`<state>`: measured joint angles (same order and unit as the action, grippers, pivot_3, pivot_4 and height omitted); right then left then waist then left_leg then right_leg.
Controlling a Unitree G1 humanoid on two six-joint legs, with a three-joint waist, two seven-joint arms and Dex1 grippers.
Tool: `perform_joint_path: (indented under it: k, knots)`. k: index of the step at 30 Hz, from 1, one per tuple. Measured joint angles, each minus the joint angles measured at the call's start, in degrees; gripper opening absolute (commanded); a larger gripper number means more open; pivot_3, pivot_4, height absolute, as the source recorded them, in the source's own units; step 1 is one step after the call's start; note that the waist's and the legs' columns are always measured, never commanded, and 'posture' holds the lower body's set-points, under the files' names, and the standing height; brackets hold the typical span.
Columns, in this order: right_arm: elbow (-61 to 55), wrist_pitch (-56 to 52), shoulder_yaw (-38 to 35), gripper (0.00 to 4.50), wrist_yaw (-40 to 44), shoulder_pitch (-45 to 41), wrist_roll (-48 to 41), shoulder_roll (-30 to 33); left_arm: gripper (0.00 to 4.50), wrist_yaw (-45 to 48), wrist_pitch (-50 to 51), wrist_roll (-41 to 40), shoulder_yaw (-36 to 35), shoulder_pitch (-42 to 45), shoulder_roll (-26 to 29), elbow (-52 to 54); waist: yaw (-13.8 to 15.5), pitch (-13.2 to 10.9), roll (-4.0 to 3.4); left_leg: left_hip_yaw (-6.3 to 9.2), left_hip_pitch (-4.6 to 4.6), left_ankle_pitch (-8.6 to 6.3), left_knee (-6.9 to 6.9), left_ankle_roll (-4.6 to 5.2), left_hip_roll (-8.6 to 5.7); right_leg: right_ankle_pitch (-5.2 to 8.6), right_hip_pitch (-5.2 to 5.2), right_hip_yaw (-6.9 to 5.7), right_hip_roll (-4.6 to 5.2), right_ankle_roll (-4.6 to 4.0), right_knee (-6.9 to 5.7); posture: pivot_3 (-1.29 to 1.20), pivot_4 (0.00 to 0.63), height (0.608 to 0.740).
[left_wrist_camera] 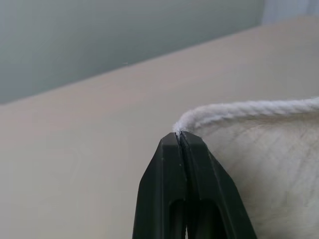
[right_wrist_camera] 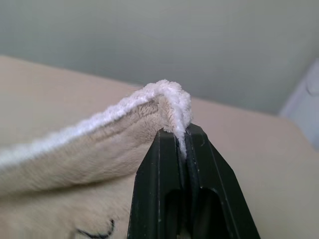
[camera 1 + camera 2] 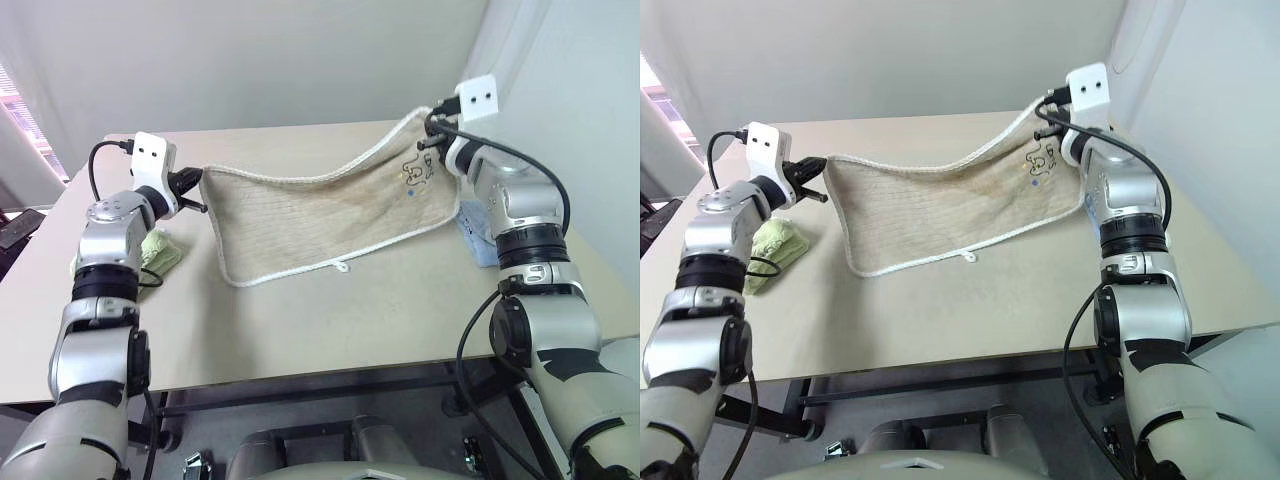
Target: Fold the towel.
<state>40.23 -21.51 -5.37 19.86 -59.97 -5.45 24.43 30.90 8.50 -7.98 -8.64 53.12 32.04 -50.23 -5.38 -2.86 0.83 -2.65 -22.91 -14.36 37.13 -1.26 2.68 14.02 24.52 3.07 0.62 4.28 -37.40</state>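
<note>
Above the table (image 3: 300,330), the towel (image 3: 320,215) hangs between 2 tools, left tool (image 3: 200,193) and right tool (image 3: 432,127) each clamped on a corner; keep it taut, match edges.

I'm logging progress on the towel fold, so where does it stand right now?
Done: both top corners are gripped. The left gripper and the right gripper each have their jaws shut on a corded corner of the towel. In hand: the towel hangs stretched between them above the table, its lower edge with the white loop near the surface. Left: no fold shows yet; it is still one open layer.
</note>
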Motion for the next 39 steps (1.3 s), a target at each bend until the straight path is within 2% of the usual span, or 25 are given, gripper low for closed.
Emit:
perform_joint_path:
  k: [3, 11, 16, 20, 24, 27, 29, 34, 39]
  knots:
    - [3.3, 1.9, 0.1, 0.00, -0.6, 0.4, 1.0, 0.3, 0.01, -6.2, -5.9, 2.6, 0.1, 7.5, -0.7, -11.3, -0.1, 0.0, 0.01, 0.00, -0.08, 0.00, -0.09, 0.00, 0.00, 0.00, 0.09, 0.00, -0.01, 0.01, 0.05, 0.00, 0.000, 0.729]
    - [11.9, 10.5, -0.3, 0.00, -4.5, 0.0, 2.0, -0.2, 0.01, -12.0, -14.0, 5.7, 0.1, 17.2, -1.8, -23.5, 0.0, 0.0, 0.01, 0.00, -0.25, 0.00, -0.10, 0.00, -0.04, -0.03, 0.22, -0.02, 0.01, 0.06, 0.11, 0.00, 0.000, 0.729]
    - [18.9, 28.6, -5.6, 0.00, -12.2, -2.4, -0.2, -3.7, 0.01, -16.5, -16.9, 7.7, 0.1, 19.5, -2.4, -26.1, -0.2, 0.0, 0.03, 0.02, -0.31, 0.00, -0.10, 0.00, -0.03, -0.06, 0.28, 0.00, -0.01, 0.10, 0.10, 0.00, 0.000, 0.729]
    - [14.3, 41.4, -6.6, 0.00, -9.1, 0.7, -1.6, -4.3, 0.01, -12.4, -21.9, 8.6, 0.2, 19.4, -0.6, -25.9, -0.1, 0.0, 0.06, 0.03, -0.32, 0.00, -0.16, -0.01, -0.04, -0.06, 0.24, -0.02, -0.01, 0.10, 0.19, 0.00, 0.000, 0.729]
    - [-0.3, 40.9, -5.8, 0.00, 0.2, 16.1, -6.2, -6.0, 0.01, 1.0, -28.7, 8.1, 0.7, 11.7, 2.9, -21.6, -0.1, 0.0, 0.03, 0.02, -0.24, -0.01, -0.15, -0.02, -0.03, -0.06, 0.14, -0.03, 0.00, 0.10, 0.17, 0.00, 0.000, 0.729]
    - [-9.9, 38.1, -5.0, 0.00, 4.4, 27.2, -9.4, -7.0, 0.01, 8.3, -30.3, 6.5, 0.4, 3.5, 4.7, -19.1, -0.2, 0.0, 0.00, 0.01, -0.27, 0.00, -0.01, -0.02, 0.00, -0.06, 0.19, -0.03, 0.00, 0.09, 0.02, 0.00, 0.000, 0.729]
    - [-18.5, 35.4, -4.5, 0.00, 6.5, 32.6, -11.9, -7.2, 0.01, 13.2, -30.1, 4.3, -0.2, -3.0, 5.3, -13.3, -0.2, 0.0, -0.01, 0.00, -0.26, 0.00, 0.05, -0.02, 0.03, -0.06, 0.21, -0.01, 0.01, 0.08, -0.10, 0.00, 0.000, 0.729]
    - [-37.7, 26.2, -3.8, 0.00, 12.2, 44.9, -18.6, -4.1, 0.01, 22.0, -21.1, -3.9, -3.0, -20.3, 8.4, 9.2, 0.0, 0.0, 0.09, -0.01, 0.10, -0.01, 0.10, -0.03, 0.13, -0.04, -0.09, -0.02, 0.02, 0.02, -0.16, 0.00, 0.000, 0.729]
    - [-44.5, 22.6, -2.6, 0.00, 19.0, 56.4, -19.6, 0.0, 0.01, 25.4, -12.1, -8.6, -5.9, -33.1, 13.6, 25.5, 0.0, 0.0, 0.12, -0.11, 0.98, -0.03, 0.05, -0.06, 0.20, 0.18, -0.96, -0.02, 0.10, -0.32, 0.00, 0.00, 0.000, 0.729]
